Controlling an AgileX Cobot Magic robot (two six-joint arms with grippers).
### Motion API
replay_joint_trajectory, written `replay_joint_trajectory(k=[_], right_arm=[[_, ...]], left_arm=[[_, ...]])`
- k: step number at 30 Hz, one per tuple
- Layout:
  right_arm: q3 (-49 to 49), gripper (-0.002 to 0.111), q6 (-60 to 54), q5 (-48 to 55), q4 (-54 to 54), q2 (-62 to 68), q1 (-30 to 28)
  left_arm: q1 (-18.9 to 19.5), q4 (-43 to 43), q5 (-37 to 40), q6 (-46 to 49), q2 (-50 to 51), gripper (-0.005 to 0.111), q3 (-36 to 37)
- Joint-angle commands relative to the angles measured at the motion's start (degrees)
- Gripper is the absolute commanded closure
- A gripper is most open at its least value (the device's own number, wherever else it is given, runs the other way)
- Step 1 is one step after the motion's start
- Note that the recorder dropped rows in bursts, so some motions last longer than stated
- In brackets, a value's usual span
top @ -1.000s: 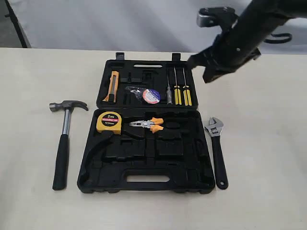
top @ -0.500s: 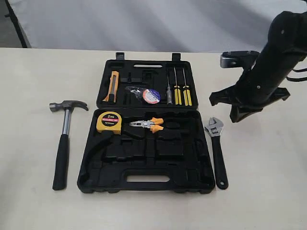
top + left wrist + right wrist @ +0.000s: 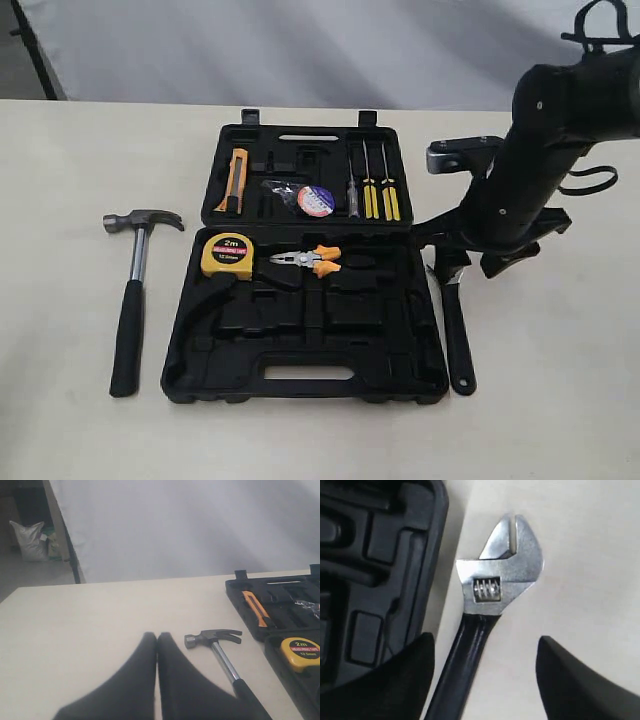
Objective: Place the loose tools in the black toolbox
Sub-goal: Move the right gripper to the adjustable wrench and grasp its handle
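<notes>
The black toolbox (image 3: 300, 380) lies open in the middle of the table. A claw hammer (image 3: 130, 300) lies on the table to its left, also in the left wrist view as the hammer (image 3: 212, 639). The adjustable wrench (image 3: 457, 340) lies along the box's right side. The small tape roll (image 3: 315, 201) sits in the far half of the box. My right gripper (image 3: 458, 252) hangs open over the wrench's head end. In the right wrist view the wrench (image 3: 500, 575) has its handle between the spread fingers of that gripper (image 3: 485, 639), untouched. My left gripper (image 3: 157, 635) is shut and empty, well away from the hammer.
Inside the box are a yellow tape measure (image 3: 227, 255), orange-handled pliers (image 3: 308, 261), yellow screwdrivers (image 3: 378, 195) and an orange utility knife (image 3: 236, 178). The box wall (image 3: 432, 540) stands close beside the wrench. A white backdrop rises behind the table.
My right arm has swung from above the box's far right corner down and forward to the wrench head. Its jaws have gone from shut to open. The tools have not moved.
</notes>
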Motion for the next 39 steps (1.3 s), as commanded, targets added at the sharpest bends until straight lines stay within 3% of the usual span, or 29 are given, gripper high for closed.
replay_joint_trajectory(k=[1, 12, 14, 18, 19, 29, 39], right_arm=[[0.02, 0.051, 0.38, -1.51, -0.51, 2.00, 0.18], [0.02, 0.054, 1.04, -4.74, -0.85, 6.25, 0.05], [0.02, 0.066, 1.04, -4.74, -2.01, 6.54, -0.04], [0.02, 0.105, 0.81, -2.98, -5.07, 6.54, -0.04], [0.02, 0.108, 0.81, -2.63, -5.79, 6.54, -0.04], [-0.07, 0.109, -4.36, 0.51, -14.24, 6.44, -0.04], [-0.07, 0.109, -4.02, 0.41, -14.15, 0.26, -1.26]], left_arm=[[0.19, -0.78, -0.97, -0.59, -0.46, 0.105, 0.53], [0.19, -0.78, -0.97, -0.59, -0.46, 0.105, 0.53], [0.19, -0.78, -0.97, -0.59, -0.46, 0.105, 0.53], [0.19, -0.78, -0.97, -0.59, -0.46, 0.105, 0.53], [0.19, -0.78, -0.97, -0.59, -0.46, 0.105, 0.53], [0.19, -0.78, -0.97, -0.59, -0.46, 0.105, 0.53], [0.19, -0.78, -0.97, -0.59, -0.46, 0.105, 0.53]])
